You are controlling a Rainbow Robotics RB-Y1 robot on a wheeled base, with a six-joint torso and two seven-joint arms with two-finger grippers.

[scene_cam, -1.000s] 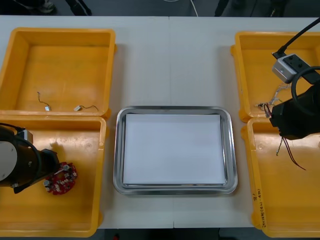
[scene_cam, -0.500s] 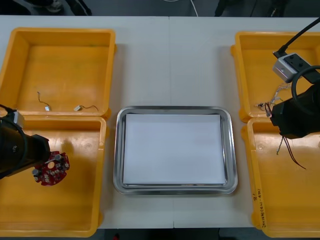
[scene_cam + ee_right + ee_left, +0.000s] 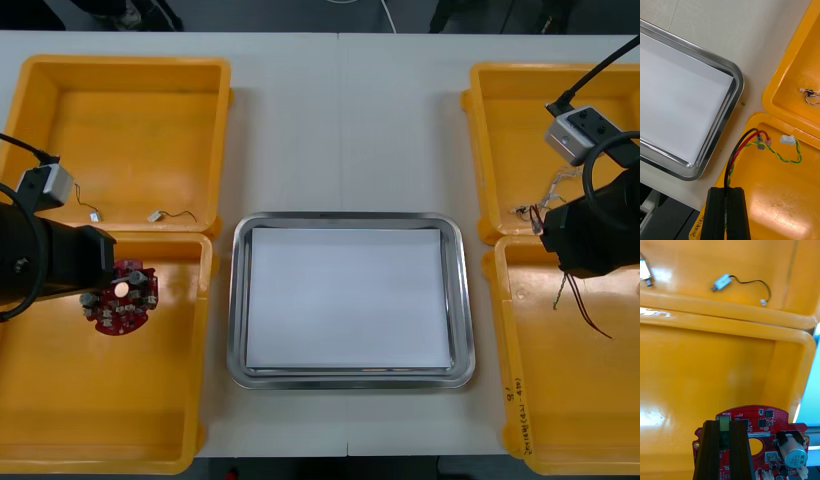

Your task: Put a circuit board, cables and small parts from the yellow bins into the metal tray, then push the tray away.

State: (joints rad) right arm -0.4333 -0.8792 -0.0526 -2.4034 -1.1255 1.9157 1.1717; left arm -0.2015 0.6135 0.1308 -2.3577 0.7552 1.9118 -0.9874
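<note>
Near the desk's left edge, left gripper clamps circuit board, probably bound next for metal tray; right gripper pinches a cable

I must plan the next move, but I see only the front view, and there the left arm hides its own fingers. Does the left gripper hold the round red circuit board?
Observer: Yes. In the left wrist view the left gripper is shut on a green block at the edge of the round red circuit board, over the near left yellow bin.
Operator: And does the right gripper grip the thin wires below it?
Observer: Yes. The right wrist view shows the right gripper shut on a cable of black, red and yellow-green wires with a white plug, over the near right yellow bin.
</note>
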